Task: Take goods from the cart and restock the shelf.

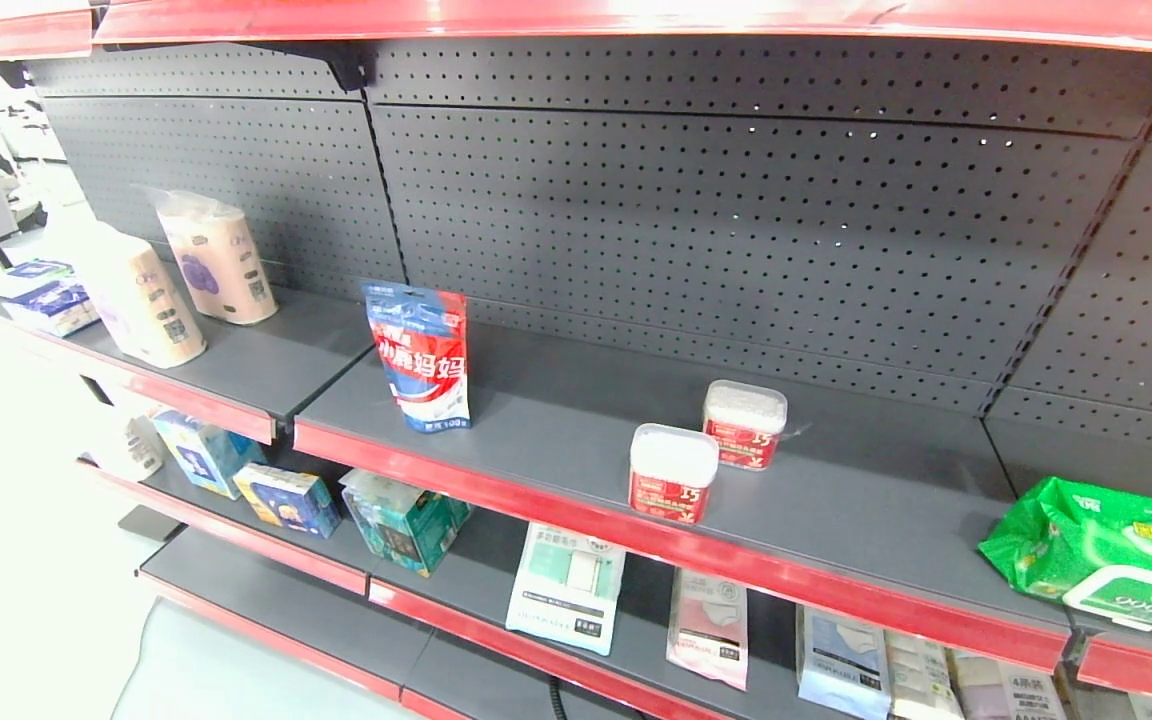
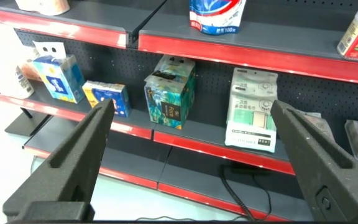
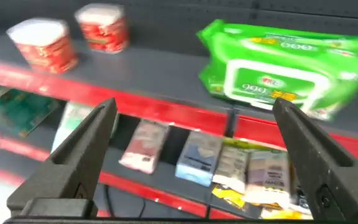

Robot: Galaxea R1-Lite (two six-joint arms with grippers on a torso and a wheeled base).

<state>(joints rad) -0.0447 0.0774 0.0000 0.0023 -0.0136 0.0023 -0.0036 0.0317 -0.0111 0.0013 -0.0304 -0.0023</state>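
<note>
1. Two grippers, both empty w/ fingers wide apart: left gripper, right gripper.
2. Head view: shelf holds blue pouch, near tub, far tub, green pack at right end.
3. L wrist view gives you teal box one tier down.

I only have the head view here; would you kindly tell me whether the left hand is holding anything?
Observer: No, the left hand is open and empty, facing the teal box.
Operator: Thank you, and the right hand?
Observer: The right hand is open and empty too, facing the green wipes pack.
</note>
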